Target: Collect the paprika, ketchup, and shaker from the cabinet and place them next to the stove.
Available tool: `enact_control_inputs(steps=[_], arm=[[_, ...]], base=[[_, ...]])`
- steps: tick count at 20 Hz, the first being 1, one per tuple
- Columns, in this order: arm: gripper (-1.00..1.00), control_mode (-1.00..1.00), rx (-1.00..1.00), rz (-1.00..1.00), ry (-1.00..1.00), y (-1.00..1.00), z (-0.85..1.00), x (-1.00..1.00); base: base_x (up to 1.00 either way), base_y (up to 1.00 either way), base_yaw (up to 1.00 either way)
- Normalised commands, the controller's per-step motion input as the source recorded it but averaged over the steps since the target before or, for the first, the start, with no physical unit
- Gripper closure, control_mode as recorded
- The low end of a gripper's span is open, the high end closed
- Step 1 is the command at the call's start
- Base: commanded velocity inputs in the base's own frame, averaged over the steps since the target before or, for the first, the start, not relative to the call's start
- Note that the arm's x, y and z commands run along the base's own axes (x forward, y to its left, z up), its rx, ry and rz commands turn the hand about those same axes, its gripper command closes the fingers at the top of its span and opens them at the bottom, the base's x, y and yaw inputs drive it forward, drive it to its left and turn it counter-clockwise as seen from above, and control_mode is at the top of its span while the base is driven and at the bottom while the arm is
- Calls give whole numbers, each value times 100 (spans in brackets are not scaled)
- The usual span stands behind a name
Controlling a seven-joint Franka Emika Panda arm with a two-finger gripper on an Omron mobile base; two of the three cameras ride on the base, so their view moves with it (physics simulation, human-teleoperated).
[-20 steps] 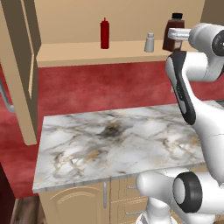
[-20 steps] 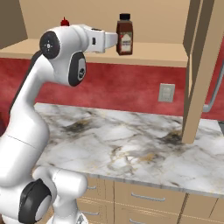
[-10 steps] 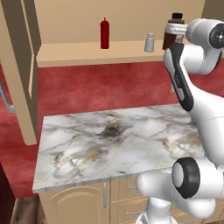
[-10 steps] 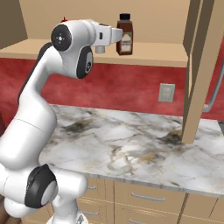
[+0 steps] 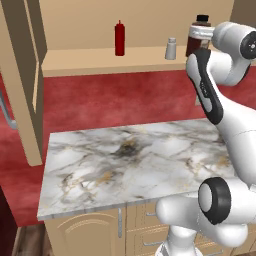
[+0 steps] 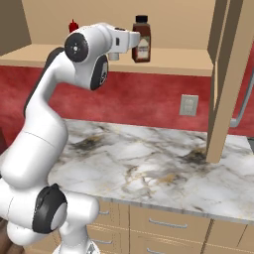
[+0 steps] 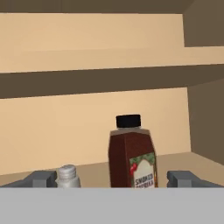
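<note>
- Your gripper (image 7: 112, 178) stands with its jaws spread as wide as they go and holds nothing; in the hand view the two finger tips (image 7: 41, 178) sit far apart at the bottom.
- The paprika (image 7: 132, 153) stands upright between those tips, closer to the right one, with open gaps on both sides; nothing touches it.
- The shaker (image 7: 68, 176) stands just left of the paprika, near the left tip, so you have little spare room on that side.
- In the left base view the ketchup (image 5: 119, 38) stands well apart to the left on the same cabinet (image 5: 100, 59) shelf, with bare shelf between it and the shaker (image 5: 171, 48).
- The paprika (image 6: 141, 39) stands close to the shelf's front edge, just beyond the hand, in the right base view.
- The open cabinet door (image 6: 224, 84) hangs to the right, well clear of the arm.
- Below you lies the marble counter (image 5: 130, 165), bare and open.
</note>
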Motion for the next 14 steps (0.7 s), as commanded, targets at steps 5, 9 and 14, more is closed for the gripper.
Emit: enact_control_inputs(steps=[5,9,14], arm=[[-100,-100,0,0,-3,0,0,0],[-100,-100,0,0,-2,0,2,6],[-100,-100,0,0,0,0,5,24]], base=[[0,0,0],[0,0,0],[0,0,0]])
